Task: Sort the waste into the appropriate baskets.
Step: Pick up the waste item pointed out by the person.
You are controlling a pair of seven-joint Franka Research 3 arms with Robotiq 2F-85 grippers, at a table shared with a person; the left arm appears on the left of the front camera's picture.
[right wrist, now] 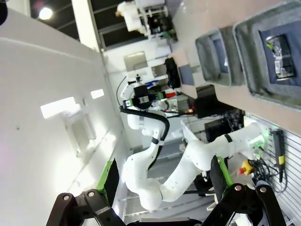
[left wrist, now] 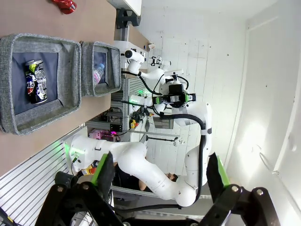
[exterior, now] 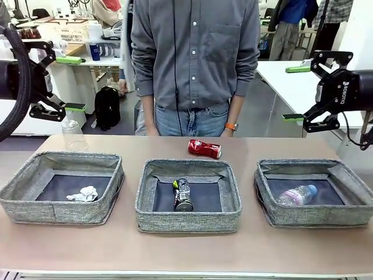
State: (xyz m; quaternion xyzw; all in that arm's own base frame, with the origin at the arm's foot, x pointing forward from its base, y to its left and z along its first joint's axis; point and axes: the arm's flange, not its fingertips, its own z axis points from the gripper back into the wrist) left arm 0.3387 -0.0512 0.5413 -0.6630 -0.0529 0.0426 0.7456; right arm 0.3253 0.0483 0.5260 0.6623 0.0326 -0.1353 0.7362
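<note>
Three grey baskets stand in a row: the left basket (exterior: 58,211), the middle basket (exterior: 186,220) and the right basket (exterior: 317,216). Crumpled white paper (exterior: 83,193) lies in the left one. A dark crushed can (exterior: 182,195) (left wrist: 35,81) (right wrist: 281,57) lies in the middle one, and a clear bottle with a blue cap (exterior: 297,195) (left wrist: 98,73) lies in the right one. Behind the middle basket, a red crushed can (exterior: 204,149) (left wrist: 65,4) rests on the table. A clear plastic cup (exterior: 74,135) stands at the far left. My left gripper (exterior: 71,83) (left wrist: 160,172) and right gripper (exterior: 295,93) (right wrist: 164,181) hang open and empty, high above the table's two ends.
A person in a grey shirt (exterior: 195,58) stands at the far edge, just behind the red can. The wooden tabletop (exterior: 186,251) has free room in front of the baskets. White tables and clutter fill the background.
</note>
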